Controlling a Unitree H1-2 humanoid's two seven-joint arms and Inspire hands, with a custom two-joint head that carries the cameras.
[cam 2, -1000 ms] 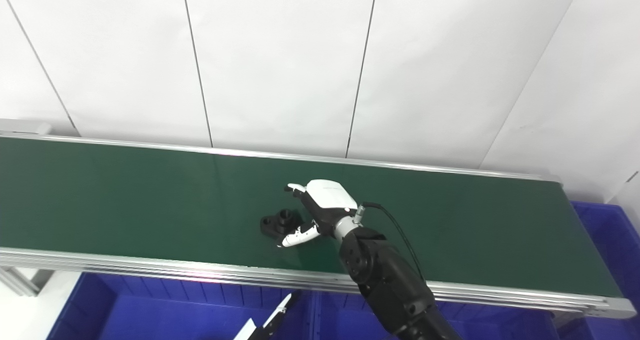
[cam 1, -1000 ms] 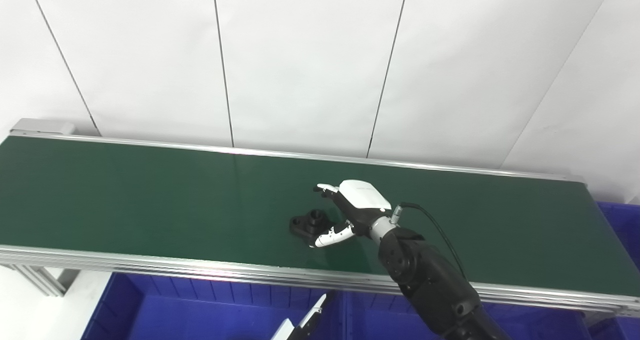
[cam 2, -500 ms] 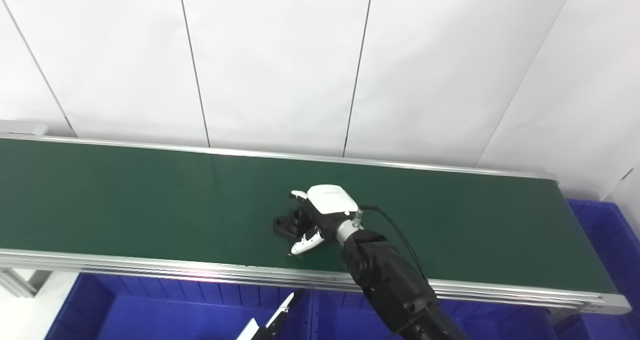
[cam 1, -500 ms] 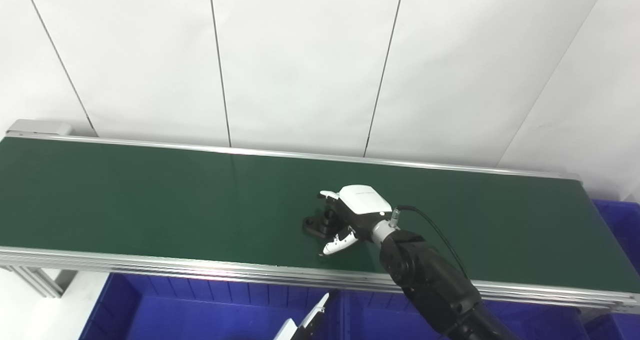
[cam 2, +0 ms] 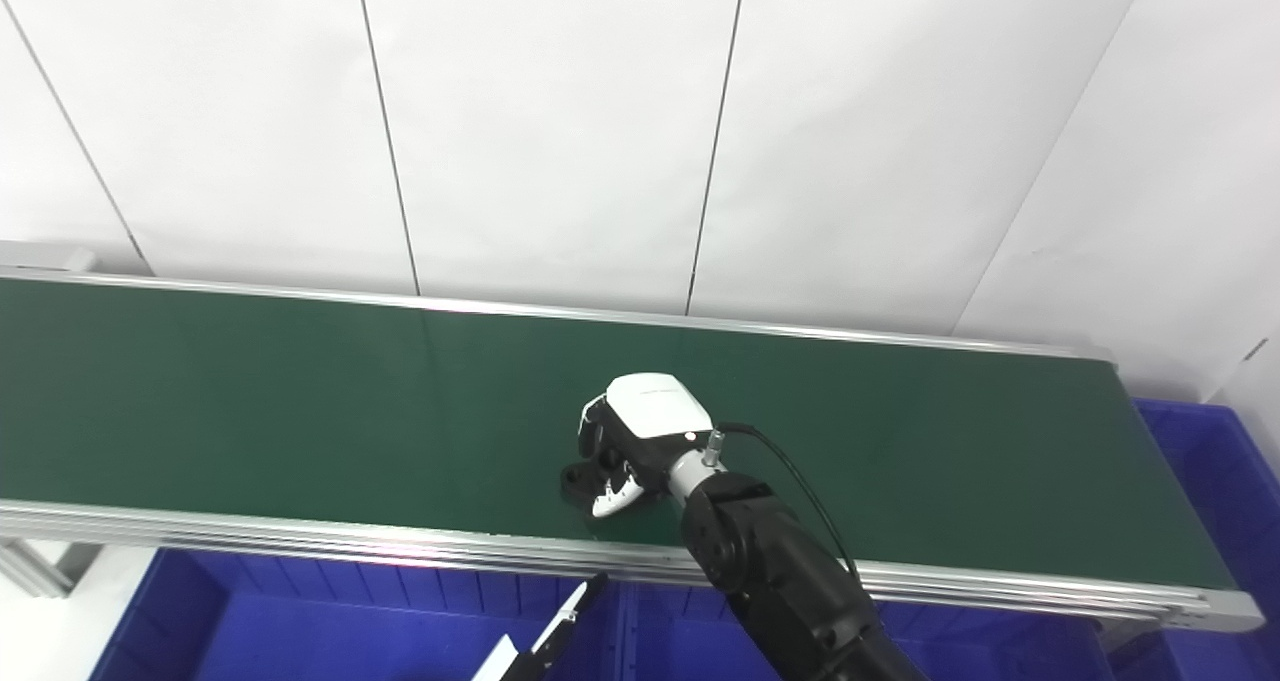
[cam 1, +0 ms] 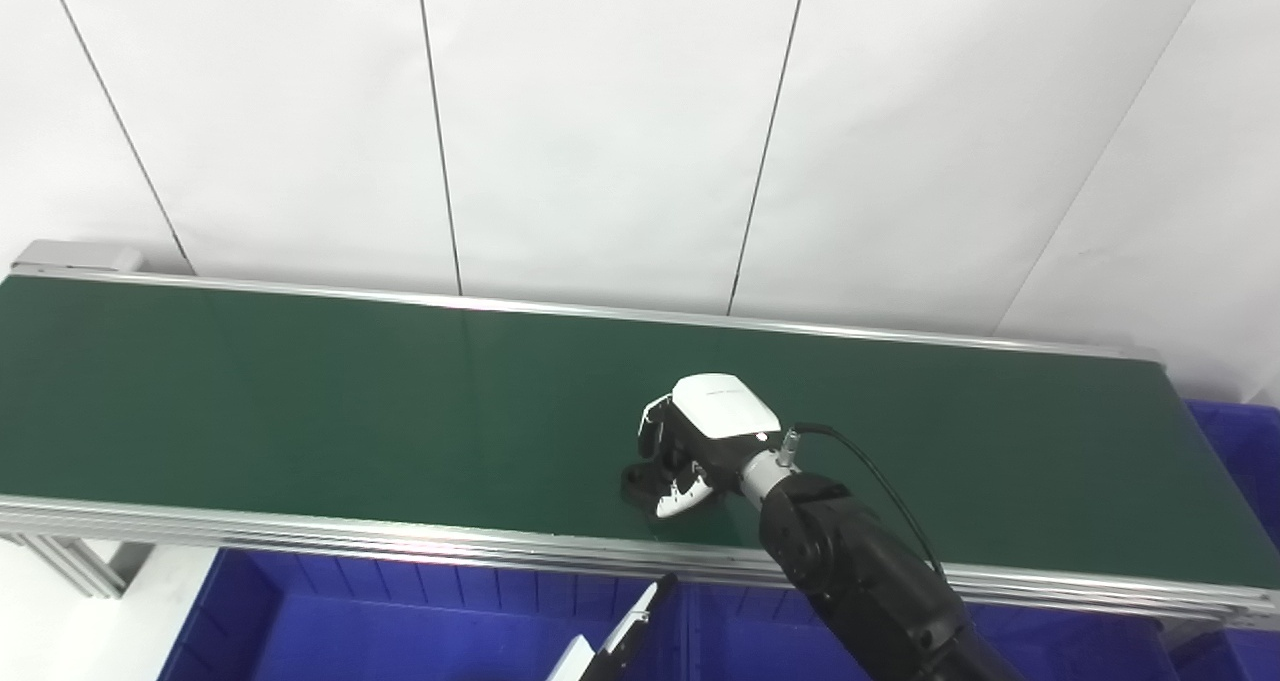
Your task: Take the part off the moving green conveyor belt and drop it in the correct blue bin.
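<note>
A small black part (cam 1: 637, 481) lies on the green conveyor belt (cam 1: 300, 401), near its front edge. My right hand (cam 1: 700, 441), white-backed on a black arm, has its fingers curled over the part with the thumb (cam 1: 678, 501) under its near side, so it is shut on the part. Most of the part is hidden by the hand; it still seems to rest on the belt. Only the white tip of my left hand (cam 1: 612, 649) shows at the bottom edge, over a blue bin (cam 1: 400, 621); all but one of its fingers are out of view.
Blue bins sit below the belt's front rail (cam 1: 300, 536), with another blue bin (cam 1: 1235, 451) at the belt's right end. A white panelled wall stands behind the belt.
The part rode right into my right hand, whose fingers and thumb closed from open around it. The left hand tip rose slightly.
</note>
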